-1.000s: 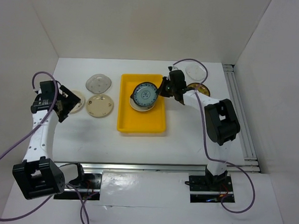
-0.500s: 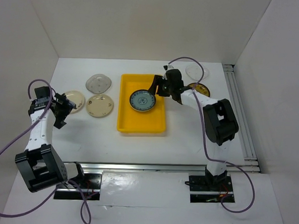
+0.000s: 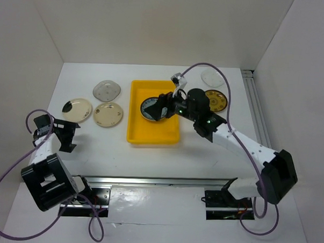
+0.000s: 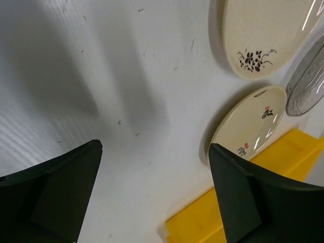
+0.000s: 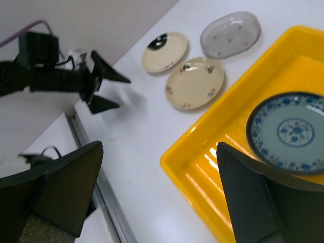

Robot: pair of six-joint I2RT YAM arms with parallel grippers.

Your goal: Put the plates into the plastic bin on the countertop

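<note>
Bench point(image 3: 204, 139), white, as before. Yellow plastic bin point(image 3: 151, 133), centre of the frame: the blue-patterned plate point(image 5: 291, 132) now lies in it, where a second ago it hung tilted in the grip. Right pincer point(image 3: 161, 106): then shut on that plate, now wide and empty over the bin. Left pincer point(image 3: 69, 136): wide, empty, drawn back to the lower left from the dark-patched cream plate point(image 3: 76, 109). Cream plate point(image 3: 108, 115) and grey plate point(image 3: 107, 90) left of the bin, brown-gold plate point(image 3: 215, 100) and clear plate point(image 3: 212, 77) right of it: unmoved.

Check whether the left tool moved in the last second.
Yes. The left tool pulled back from the dark-patched cream plate toward the near edge of the table.
</note>
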